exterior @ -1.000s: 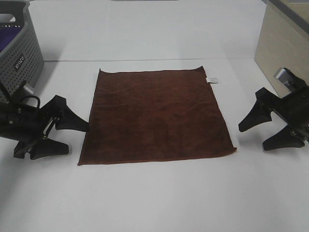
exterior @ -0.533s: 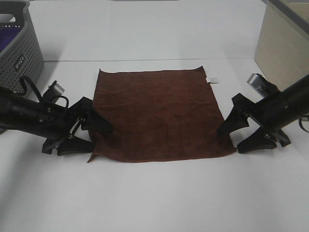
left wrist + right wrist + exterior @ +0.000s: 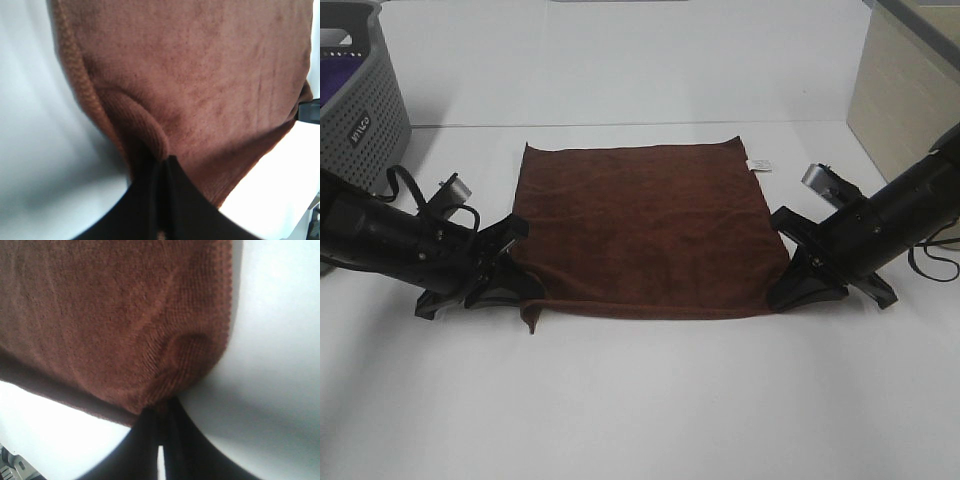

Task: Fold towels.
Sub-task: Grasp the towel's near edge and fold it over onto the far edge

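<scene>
The dark brown towel [image 3: 645, 225] lies flat on the white table with its small white tag [image 3: 758, 166] at the far right corner. My left gripper [image 3: 527, 291] is shut on the towel's near left corner. The left wrist view shows the cloth [image 3: 200, 90] bunched between the closed black fingers [image 3: 175, 200]. My right gripper [image 3: 782, 290] is shut on the near right corner. The right wrist view shows the cloth [image 3: 110, 315] pinched in the closed fingers [image 3: 172, 440]. The near edge is drawn slightly back from the table's front.
A grey perforated basket [image 3: 360, 110] with purple fabric inside stands at the far left. A beige box or cabinet [image 3: 905, 90] stands at the far right. The white table [image 3: 640, 400] spreads bare in front of the towel.
Both grippers moved in onto the towel's near corners and closed on them. The near edge has pulled back and the near left corner is crumpled.
</scene>
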`<action>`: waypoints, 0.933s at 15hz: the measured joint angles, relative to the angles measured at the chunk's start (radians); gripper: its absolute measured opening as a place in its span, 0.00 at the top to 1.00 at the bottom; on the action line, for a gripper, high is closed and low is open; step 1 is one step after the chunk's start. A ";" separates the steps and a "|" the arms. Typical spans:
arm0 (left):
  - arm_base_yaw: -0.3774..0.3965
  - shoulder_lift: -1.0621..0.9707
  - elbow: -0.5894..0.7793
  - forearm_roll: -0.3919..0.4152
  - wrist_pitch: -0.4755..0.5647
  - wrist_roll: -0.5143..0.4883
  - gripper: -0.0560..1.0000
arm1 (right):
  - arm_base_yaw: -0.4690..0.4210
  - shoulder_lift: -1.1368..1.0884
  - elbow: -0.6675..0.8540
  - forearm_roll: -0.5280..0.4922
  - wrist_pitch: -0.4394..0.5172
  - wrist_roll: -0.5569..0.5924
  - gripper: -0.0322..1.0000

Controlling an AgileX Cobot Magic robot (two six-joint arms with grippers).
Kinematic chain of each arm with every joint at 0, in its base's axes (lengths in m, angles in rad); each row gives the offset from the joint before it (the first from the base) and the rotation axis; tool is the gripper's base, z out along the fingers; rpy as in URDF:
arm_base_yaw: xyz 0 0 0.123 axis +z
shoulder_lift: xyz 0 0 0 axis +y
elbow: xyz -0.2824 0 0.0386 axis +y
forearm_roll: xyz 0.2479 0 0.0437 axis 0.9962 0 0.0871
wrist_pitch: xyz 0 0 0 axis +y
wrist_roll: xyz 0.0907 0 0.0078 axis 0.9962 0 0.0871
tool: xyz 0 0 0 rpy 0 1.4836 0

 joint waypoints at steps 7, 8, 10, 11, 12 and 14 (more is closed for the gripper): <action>-0.006 -0.150 0.066 0.319 0.018 -0.273 0.95 | 0.001 -0.159 0.131 -0.072 0.054 0.082 0.97; -0.006 -0.175 0.112 0.325 0.025 -0.281 0.95 | 0.003 -0.182 0.185 -0.072 0.056 0.087 0.97; -0.007 -0.232 0.214 0.325 0.043 -0.302 0.95 | 0.003 -0.234 0.287 -0.069 0.067 0.091 0.97; -0.007 -0.232 0.214 0.325 0.043 -0.302 0.95 | 0.003 -0.234 0.287 -0.069 0.067 0.091 0.97; -0.007 -0.279 0.288 0.326 0.053 -0.309 0.95 | 0.006 -0.270 0.362 -0.070 0.081 0.092 0.97; -0.008 -0.300 0.295 0.327 0.048 -0.314 0.95 | 0.006 -0.294 0.357 -0.073 0.082 0.092 0.97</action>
